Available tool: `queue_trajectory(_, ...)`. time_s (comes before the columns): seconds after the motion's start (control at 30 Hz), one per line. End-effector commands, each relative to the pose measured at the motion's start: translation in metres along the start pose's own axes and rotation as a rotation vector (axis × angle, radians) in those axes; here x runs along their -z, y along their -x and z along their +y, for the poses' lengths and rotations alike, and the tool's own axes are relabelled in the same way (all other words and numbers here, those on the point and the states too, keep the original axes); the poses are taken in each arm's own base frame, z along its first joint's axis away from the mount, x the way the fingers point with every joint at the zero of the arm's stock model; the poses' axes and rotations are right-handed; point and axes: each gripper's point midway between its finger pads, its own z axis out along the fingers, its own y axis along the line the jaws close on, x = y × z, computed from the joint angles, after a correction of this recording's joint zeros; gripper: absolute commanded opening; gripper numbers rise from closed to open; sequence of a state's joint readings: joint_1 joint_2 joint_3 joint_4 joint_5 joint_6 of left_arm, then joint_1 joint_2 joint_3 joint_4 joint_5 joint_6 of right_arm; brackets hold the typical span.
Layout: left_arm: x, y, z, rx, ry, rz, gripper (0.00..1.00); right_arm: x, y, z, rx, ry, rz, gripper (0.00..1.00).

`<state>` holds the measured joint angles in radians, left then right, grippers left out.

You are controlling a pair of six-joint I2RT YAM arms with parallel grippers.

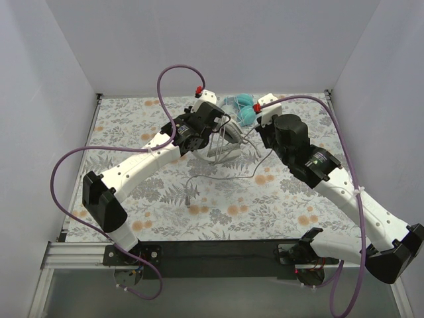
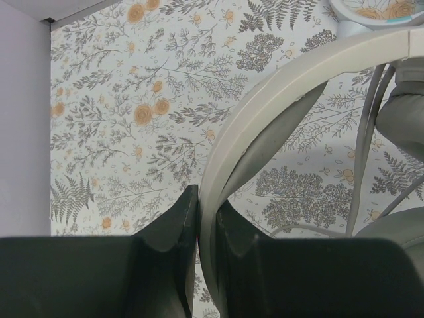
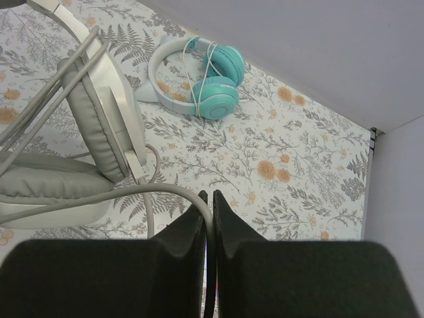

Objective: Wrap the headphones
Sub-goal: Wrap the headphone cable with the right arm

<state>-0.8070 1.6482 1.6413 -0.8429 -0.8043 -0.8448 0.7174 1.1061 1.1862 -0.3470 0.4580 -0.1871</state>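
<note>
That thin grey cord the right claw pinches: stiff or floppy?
Probably floppy: the cord bends loosely away from the right gripper and trails slack across the mat. Likely light; being thin and smooth, it may slip through the fingers.

white arms (image 1: 139,169), blk joints (image 1: 103,199), purple cables (image 1: 158,83)

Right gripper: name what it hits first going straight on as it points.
Shut on the grey cable, the right gripper would likely meet the back wall first; the teal headphones lie left of that line, depth unclear.
</note>
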Motion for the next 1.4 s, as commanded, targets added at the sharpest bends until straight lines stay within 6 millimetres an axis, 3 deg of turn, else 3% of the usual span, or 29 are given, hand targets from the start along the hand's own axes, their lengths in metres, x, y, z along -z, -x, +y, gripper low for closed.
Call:
queue_trajectory(0.0,0.013,0.026,0.015,0.070,0.042,-0.072,0.00,0.009,0.031,-0.020,-0.034,-0.066,-0.078,0.11)
queue_trajectory(0.47,0.017,0.027,0.009,0.054,-0.003,-0.077,0.00,-0.002,0.039,-0.029,0.059,-0.111,-0.056,0.17)
queue_trajectory(1.03,0.023,0.037,0.022,0.093,0.043,-0.101,0.00,0.013,0.028,-0.034,0.007,-0.126,-0.049,0.17)
queue_trajectory(1.37,0.025,0.034,0.015,0.067,-0.003,-0.097,0.00,0.000,0.037,-0.036,0.083,-0.137,-0.038,0.23)
